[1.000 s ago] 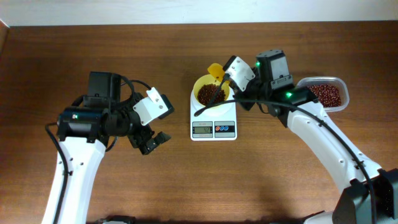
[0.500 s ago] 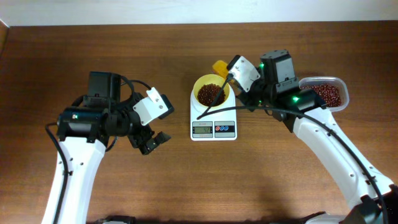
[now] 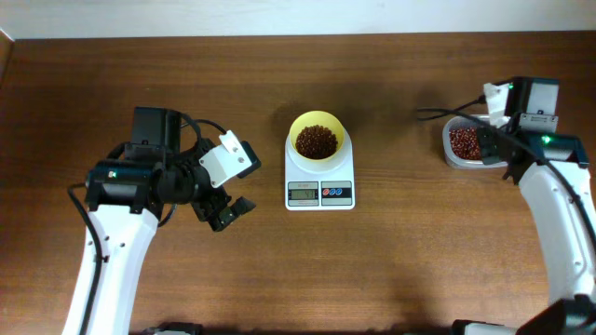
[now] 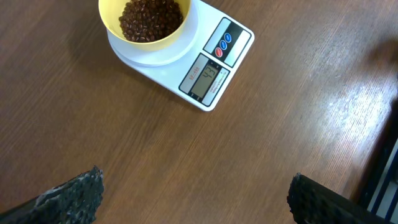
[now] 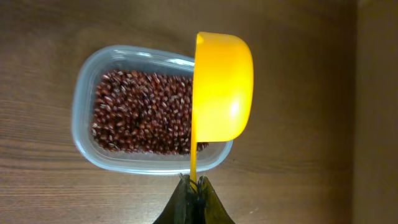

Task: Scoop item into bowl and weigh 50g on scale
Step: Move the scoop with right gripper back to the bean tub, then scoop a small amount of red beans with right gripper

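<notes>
1. Material. The beans (image 3: 317, 141) are small, hard, dry grains. I judge them light singly, loose in a heap, and quick to roll or bounce off a tilted edge. I do not grip them directly. I take them with the scoop (image 5: 222, 87), which is held by its thin handle, and I expect a steep tilt to shed many at once.

2. Location. One heap lies in the bowl (image 3: 296, 128), which stands on the platform of the scale (image 3: 319, 194), on the side away from the display. I cannot read the display digits with confidence. The supply lies in the clear tub (image 5: 84, 106), well to the right of the scale.

3. Right tool. The right gripper (image 5: 194, 186) is clamped tight on the end of the scoop handle. The scoop is turned on its edge over one end of the tub, with its rounded back facing the wrist camera. I cannot tell whether it carries any beans.

4. Left tool. The left gripper (image 4: 196, 199) hangs to the left of the scale with its fingers (image 4: 74, 193) spread fully apart. It holds nothing and touches nothing.
</notes>
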Controlling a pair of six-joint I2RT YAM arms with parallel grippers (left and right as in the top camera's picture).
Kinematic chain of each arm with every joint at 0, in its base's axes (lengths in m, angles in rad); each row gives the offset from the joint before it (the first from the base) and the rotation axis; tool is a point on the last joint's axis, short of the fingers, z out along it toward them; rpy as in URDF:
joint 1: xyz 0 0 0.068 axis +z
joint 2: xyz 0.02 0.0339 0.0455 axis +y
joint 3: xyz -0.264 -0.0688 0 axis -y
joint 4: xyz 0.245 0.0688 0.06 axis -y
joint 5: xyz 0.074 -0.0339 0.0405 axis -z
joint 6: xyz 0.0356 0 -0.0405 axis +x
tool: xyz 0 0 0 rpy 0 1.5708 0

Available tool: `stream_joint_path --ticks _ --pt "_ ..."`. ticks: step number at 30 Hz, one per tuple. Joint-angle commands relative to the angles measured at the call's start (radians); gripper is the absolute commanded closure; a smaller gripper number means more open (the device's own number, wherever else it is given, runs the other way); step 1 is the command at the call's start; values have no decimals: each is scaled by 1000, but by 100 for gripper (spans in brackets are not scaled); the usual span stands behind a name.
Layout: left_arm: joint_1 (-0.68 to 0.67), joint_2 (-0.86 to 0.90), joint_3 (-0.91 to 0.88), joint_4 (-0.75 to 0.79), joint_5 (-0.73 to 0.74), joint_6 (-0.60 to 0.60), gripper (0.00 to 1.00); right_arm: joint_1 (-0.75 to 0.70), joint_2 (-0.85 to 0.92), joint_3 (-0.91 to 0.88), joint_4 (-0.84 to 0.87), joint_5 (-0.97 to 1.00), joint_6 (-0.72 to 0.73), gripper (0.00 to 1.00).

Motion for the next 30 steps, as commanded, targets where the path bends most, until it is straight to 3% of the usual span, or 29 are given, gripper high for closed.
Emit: stream_joint_path --ticks 1,8,12,17,30 --pt "2 3 9 2 17 19 1 -32 61 -3 -1 -74 28 96" --pt "2 3 9 2 17 19 1 -33 259 -4 -1 -59 33 96" --pt "2 3 9 2 17 19 1 -36 225 -2 3 -217 133 96" --pt "2 3 9 2 17 19 1 -54 206 -2 1 -256 219 96" --pt "2 3 9 2 17 19 1 -367 206 -2 -1 -861 233 96"
